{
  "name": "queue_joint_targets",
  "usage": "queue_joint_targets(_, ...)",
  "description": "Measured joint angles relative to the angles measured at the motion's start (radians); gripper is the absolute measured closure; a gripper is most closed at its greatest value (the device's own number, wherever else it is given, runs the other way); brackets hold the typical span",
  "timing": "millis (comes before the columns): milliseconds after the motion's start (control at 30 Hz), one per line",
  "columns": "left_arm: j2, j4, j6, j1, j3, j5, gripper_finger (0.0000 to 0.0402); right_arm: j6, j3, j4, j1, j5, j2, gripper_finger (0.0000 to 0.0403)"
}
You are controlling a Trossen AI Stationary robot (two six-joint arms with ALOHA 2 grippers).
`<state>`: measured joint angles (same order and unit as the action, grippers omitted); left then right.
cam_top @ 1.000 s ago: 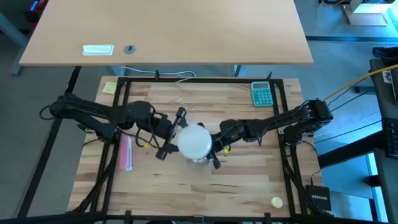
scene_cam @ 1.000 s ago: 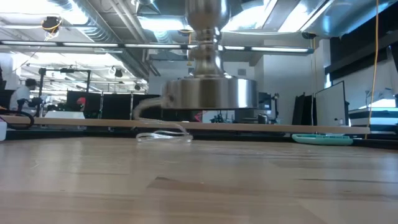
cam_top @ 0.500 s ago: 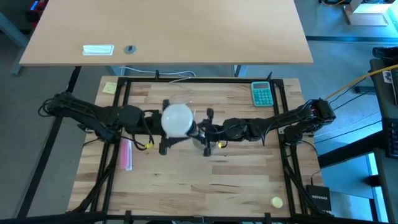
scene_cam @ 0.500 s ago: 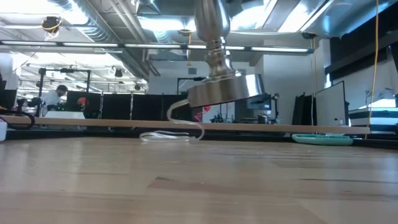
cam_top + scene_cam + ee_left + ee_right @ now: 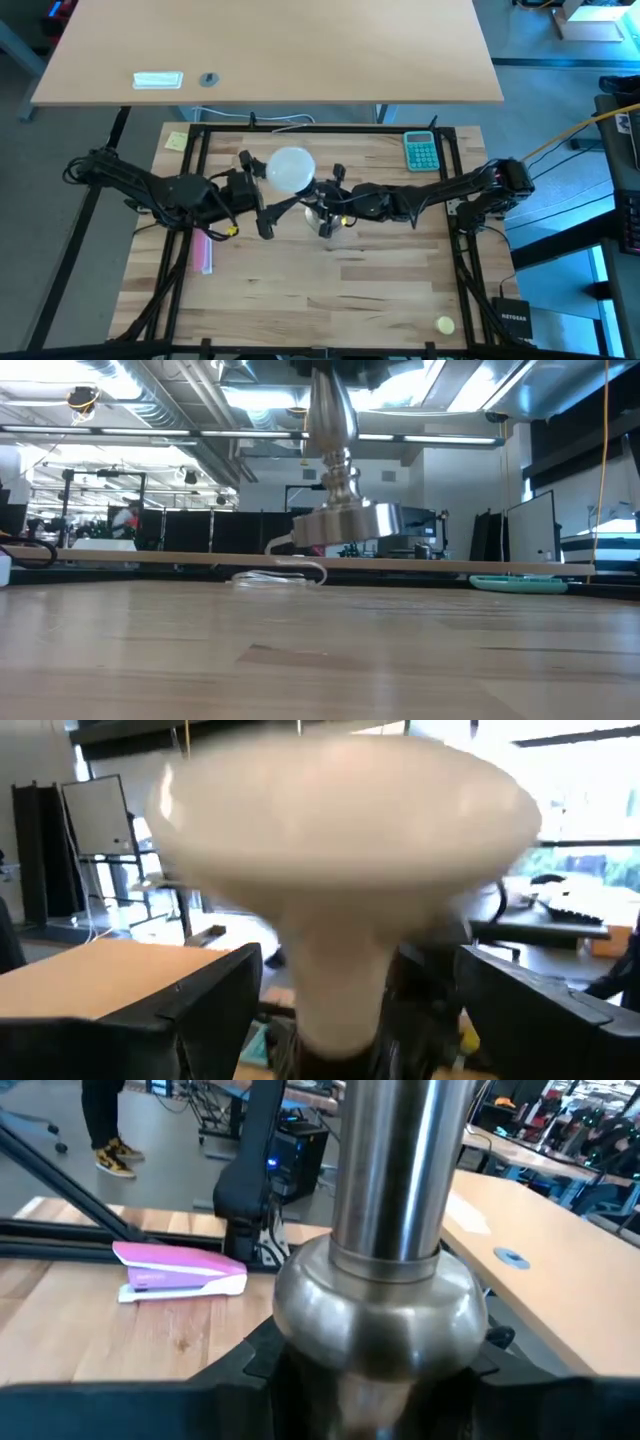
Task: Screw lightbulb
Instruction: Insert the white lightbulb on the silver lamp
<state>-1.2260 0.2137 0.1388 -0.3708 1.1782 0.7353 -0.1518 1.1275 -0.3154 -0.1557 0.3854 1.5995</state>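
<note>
Right hand [image 5: 325, 205] above wooden table [image 5: 400, 290]

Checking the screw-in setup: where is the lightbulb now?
In the high view the lightbulb sits left of table centre, near the far edge, at the left gripper, on top of the metal socket stand gripped by the right gripper.
</note>
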Motion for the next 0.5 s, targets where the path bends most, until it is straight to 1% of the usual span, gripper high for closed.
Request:
queue_joint_targets(300,-0.008,0.015,-0.008,0.050,0.000,0.001,0.0082,0.021,-0.001,-0.028,0.007,0.006,0.021,0.0263)
queue_joint_targets(500,-0.013,0.020,-0.069,0.090,0.000,0.001,0.0082,0.027,-0.001,-0.025,0.008,0.037,0.021,0.0263)
